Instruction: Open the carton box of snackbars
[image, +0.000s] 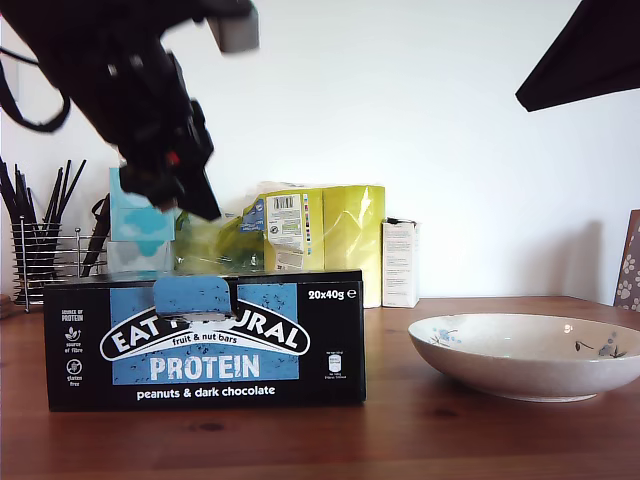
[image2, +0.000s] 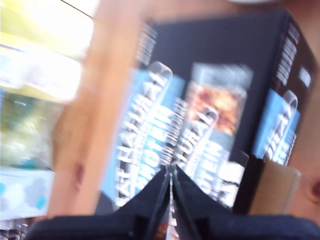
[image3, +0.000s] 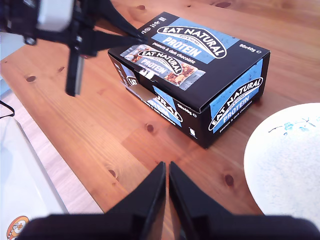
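The carton box (image: 205, 340) stands on the wooden table (image: 420, 430) towards the exterior view's left, black with a blue front panel and white "EAT NATURAL PROTEIN" lettering. Its blue tab (image: 192, 294) stands slightly out from the front panel. My first gripper (image: 205, 205) hangs just above the box's rear top edge, shut and holding nothing. The first wrist view is blurred; my first gripper (image2: 170, 172) looks down on the box top (image2: 210, 65) and a brown flap (image2: 275, 187). My second gripper (image3: 166, 169) is shut, high above bare table, apart from the box (image3: 190, 65). The first gripper (image3: 135, 35) also shows there.
A white flowered bowl (image: 525, 355) sits beside the box at the exterior view's right. Behind the box stand a light-blue tissue box (image: 140, 225), a yellow-green bag (image: 330, 235), a small white upright carton (image: 400, 262) and a wire rack of utensils (image: 45, 250). The second arm (image: 585, 55) hangs at the exterior view's upper right.
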